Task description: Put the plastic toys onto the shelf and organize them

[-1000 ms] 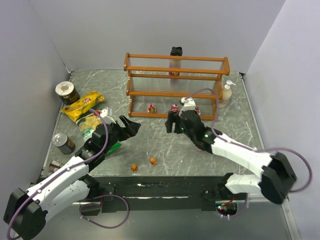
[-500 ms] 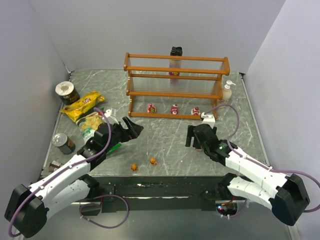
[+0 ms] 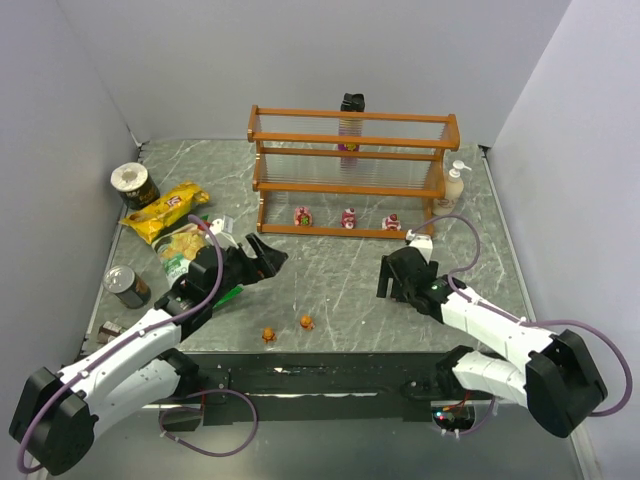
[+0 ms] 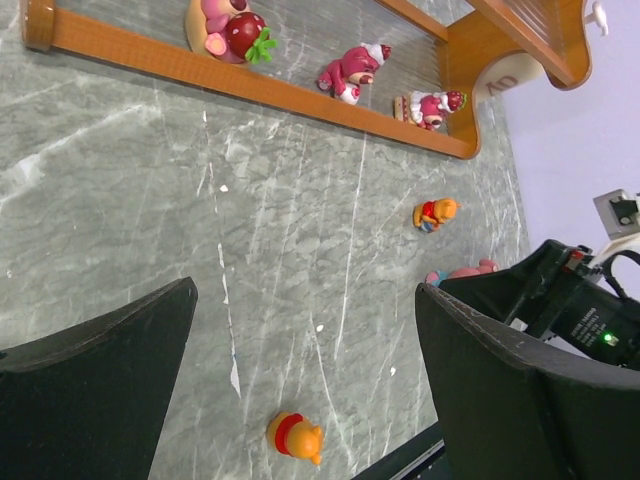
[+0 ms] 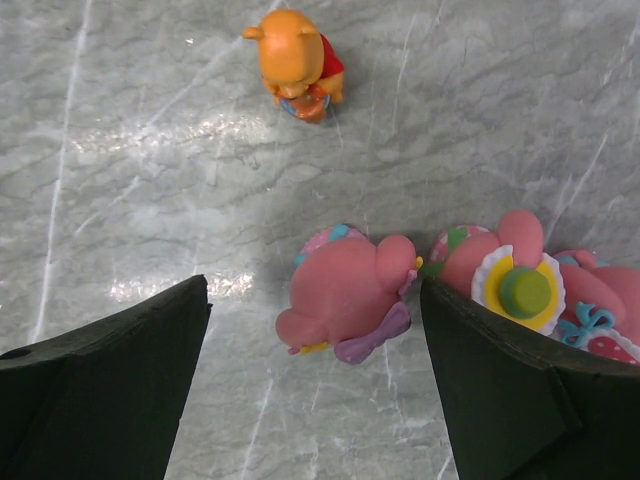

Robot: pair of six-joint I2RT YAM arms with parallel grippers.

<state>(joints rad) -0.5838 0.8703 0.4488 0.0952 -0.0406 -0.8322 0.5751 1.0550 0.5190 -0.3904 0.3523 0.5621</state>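
Right pincer [image 5: 312,300] is spread wide and pinches nothing. One pink toy [image 5: 345,295] lies between its fingers, touching neither. Other pink toys [image 5: 510,280] sit close beside one finger, and an orange toy [image 5: 295,65] lies just ahead. Left pincer [image 4: 305,290] is spread wide too, with nothing in it. Far ahead of it, the shelf [image 4: 250,85] has three toys [image 4: 350,70] on its bottom level.

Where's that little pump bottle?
In the top view, the pump bottle stands on the table at the far right, just beside the right end of the shelf.
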